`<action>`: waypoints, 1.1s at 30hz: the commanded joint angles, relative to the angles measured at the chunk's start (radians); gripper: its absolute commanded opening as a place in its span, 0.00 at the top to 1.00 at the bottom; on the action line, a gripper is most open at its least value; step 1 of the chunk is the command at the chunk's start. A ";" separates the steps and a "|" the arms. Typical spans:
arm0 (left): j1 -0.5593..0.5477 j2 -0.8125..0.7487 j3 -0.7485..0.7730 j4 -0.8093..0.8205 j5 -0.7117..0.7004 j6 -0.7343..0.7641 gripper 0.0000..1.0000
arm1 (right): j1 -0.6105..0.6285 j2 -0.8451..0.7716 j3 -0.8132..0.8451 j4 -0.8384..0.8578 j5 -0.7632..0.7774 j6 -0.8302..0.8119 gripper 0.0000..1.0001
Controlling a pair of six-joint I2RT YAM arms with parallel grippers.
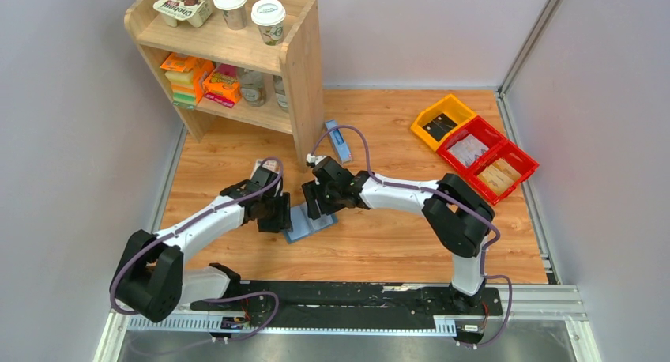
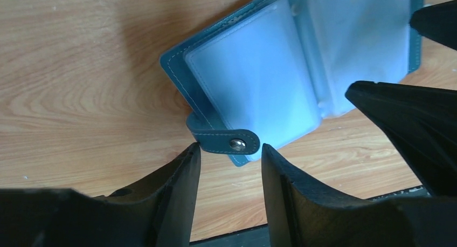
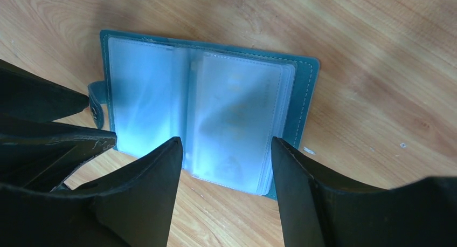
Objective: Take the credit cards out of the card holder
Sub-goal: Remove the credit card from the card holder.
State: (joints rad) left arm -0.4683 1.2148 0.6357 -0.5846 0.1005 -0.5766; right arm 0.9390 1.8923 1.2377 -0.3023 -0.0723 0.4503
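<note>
The card holder (image 1: 310, 222) lay open and flat on the table (image 1: 395, 247), right between the two grippers. The left gripper (image 2: 230, 150) had its fingers spread, one on each side of the tab (image 2: 223, 141). The right gripper (image 3: 225, 142) was spread wide too, over one pale inner page.

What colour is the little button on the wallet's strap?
Silver. The snap on the tab of the card holder shows best in the left wrist view.

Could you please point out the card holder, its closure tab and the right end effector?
card holder (image 3: 188, 107), right wrist view, middle fold
closure tab (image 2: 220, 140), left wrist view, beside snap
right end effector (image 3: 225, 143), right wrist view, between fingertips
</note>
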 commanded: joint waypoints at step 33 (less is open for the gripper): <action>0.005 0.066 -0.053 0.132 0.080 -0.049 0.66 | 0.011 0.056 0.023 0.173 -0.383 0.036 0.51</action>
State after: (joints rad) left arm -0.4637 1.2884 0.5949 -0.4942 0.1593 -0.6048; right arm 0.9424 1.9095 1.2377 -0.1810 -0.3698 0.4610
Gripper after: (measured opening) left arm 0.345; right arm 0.494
